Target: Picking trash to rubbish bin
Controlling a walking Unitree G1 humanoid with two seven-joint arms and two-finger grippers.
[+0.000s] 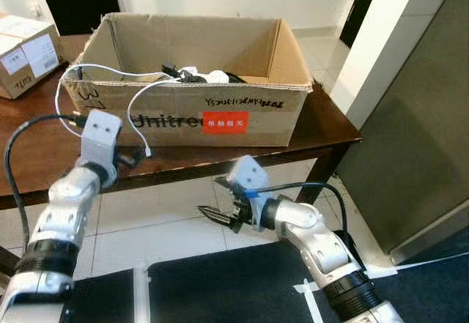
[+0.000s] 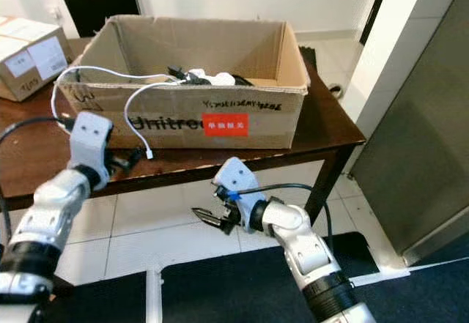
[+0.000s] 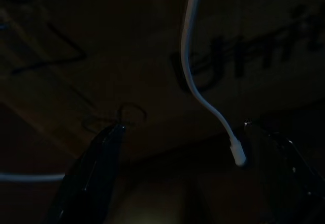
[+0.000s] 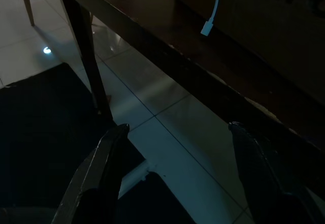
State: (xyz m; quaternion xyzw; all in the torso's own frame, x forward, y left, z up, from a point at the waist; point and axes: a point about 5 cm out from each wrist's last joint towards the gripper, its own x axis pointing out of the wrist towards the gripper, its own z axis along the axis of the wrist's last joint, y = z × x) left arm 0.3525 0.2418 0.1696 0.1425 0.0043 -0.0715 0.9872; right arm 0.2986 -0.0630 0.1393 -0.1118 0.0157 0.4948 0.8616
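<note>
Black fingers spread wide and empty: my right hand [image 1: 220,217] hangs over the tiled floor [image 1: 168,228], just off the front edge of the bench [image 1: 322,129]. My left hand [image 1: 135,156] sits at that edge, its fingers also parted with nothing between them, and the white cable [image 3: 190,56] dangles just ahead of it, plug end [image 3: 237,154] hanging beside one fingertip. That cable runs up and away over the front wall of the cardboard box [image 1: 198,114], so its long axis is near vertical here; my left hand is plainly the nearer. I count two white cables looping over the box, one small box [image 1: 26,56] farther back, and no rubbish bin.
</note>
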